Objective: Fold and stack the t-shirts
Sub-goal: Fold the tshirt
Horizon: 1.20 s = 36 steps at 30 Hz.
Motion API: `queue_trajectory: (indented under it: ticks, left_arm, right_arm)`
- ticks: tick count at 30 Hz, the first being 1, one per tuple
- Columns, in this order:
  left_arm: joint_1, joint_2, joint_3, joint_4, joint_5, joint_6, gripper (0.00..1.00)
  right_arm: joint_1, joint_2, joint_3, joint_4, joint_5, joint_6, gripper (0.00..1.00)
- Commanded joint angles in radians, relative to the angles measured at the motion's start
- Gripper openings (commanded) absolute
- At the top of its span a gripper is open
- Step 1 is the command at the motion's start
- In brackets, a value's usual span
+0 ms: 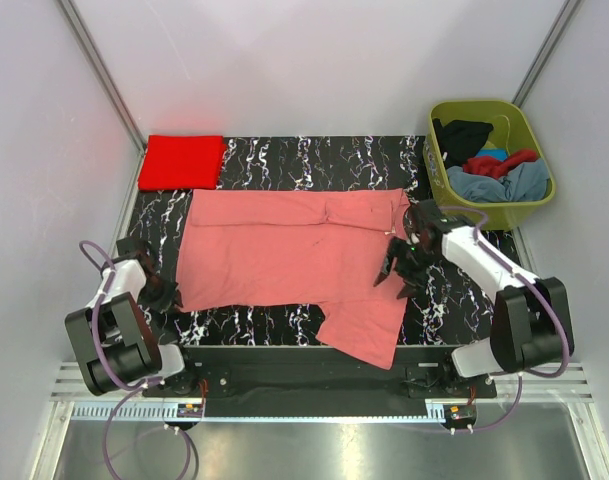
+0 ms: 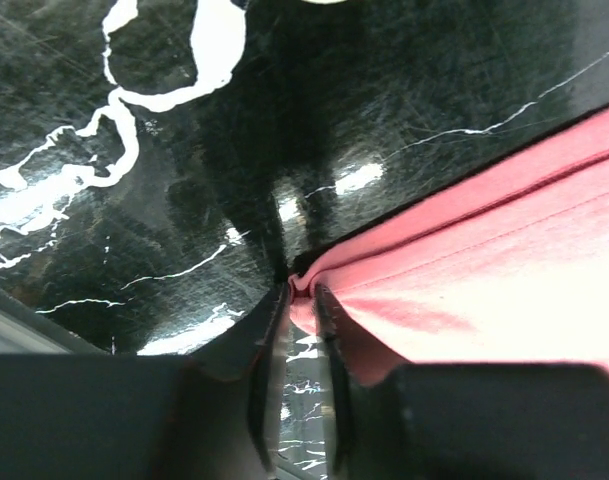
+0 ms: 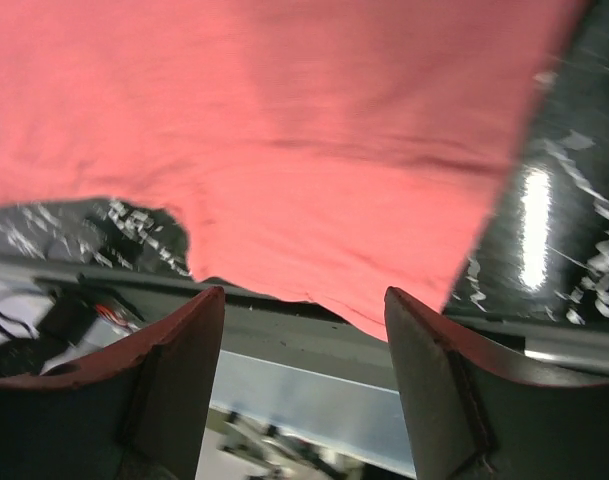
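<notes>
Folding the pink shirt (image 1: 284, 250) spread flat on the desk (image 1: 284, 155): left hand (image 2: 302, 295) pinched on its near-left hem, right hand (image 3: 302, 305) wide, seemingly just above the sleeve (image 1: 364, 325); next, gripping there and folding inward.

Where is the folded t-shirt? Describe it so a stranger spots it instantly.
Start at the black marbled tabletop and go to its far left corner. There lies the bright red t-shirt, folded into a neat rectangle. Unlike it, the salmon pink t-shirt is spread out mid-table and the other clothes are bunched in the green tub.
</notes>
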Motion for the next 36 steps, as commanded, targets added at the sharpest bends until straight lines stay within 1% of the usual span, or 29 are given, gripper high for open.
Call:
queue_trajectory:
  ticks: [1, 2, 3, 5, 9, 12, 13, 14, 18, 23, 25, 31, 36]
  left_arm:
    - [0.004, -0.012, -0.032, 0.072, -0.006, 0.009, 0.16]
    - [0.002, -0.022, -0.031, 0.076, 0.021, 0.010, 0.12]
    - [0.004, -0.025, -0.029, 0.079, 0.027, 0.015, 0.06]
    - [0.004, -0.041, -0.029, 0.083, 0.049, 0.020, 0.01]
    - [0.004, -0.071, -0.035, 0.094, 0.058, 0.032, 0.00]
    - [0.004, -0.074, -0.036, 0.105, 0.086, 0.029, 0.00]
    - [0.004, -0.075, -0.036, 0.105, 0.093, 0.026, 0.00]
    - [0.004, -0.077, -0.037, 0.108, 0.099, 0.024, 0.00]
    - [0.004, -0.084, -0.055, 0.126, 0.107, 0.011, 0.00]
    - [0.004, -0.081, -0.069, 0.142, 0.115, -0.002, 0.00]
    - [0.004, -0.074, -0.066, 0.145, 0.110, 0.001, 0.00]
    - [0.004, -0.054, -0.046, 0.146, 0.116, 0.003, 0.00]
    - [0.004, -0.054, -0.031, 0.148, 0.127, 0.000, 0.00]
  right_arm:
    - [-0.106, -0.097, -0.088, -0.051, 0.049, 0.091, 0.72]
    - [-0.120, -0.109, -0.107, -0.057, 0.079, 0.099, 0.72]
    - [-0.126, -0.129, -0.136, -0.067, 0.095, 0.114, 0.72]
    - [-0.136, -0.140, -0.159, -0.064, 0.118, 0.132, 0.70]
    - [-0.134, -0.112, -0.203, -0.060, 0.090, 0.166, 0.62]
    - [-0.134, -0.115, -0.228, -0.068, 0.103, 0.183, 0.54]
    - [-0.134, -0.117, -0.234, -0.068, 0.104, 0.185, 0.48]
    - [-0.132, -0.115, -0.236, -0.068, 0.104, 0.188, 0.46]
    - [-0.100, -0.074, -0.285, -0.022, 0.087, 0.226, 0.45]
    - [-0.071, -0.062, -0.335, 0.034, 0.098, 0.281, 0.49]
    - [-0.065, -0.083, -0.340, 0.044, 0.138, 0.309, 0.49]
    - [-0.050, -0.141, -0.359, 0.062, 0.192, 0.428, 0.47]
    - [-0.020, -0.181, -0.372, 0.064, 0.242, 0.566, 0.48]
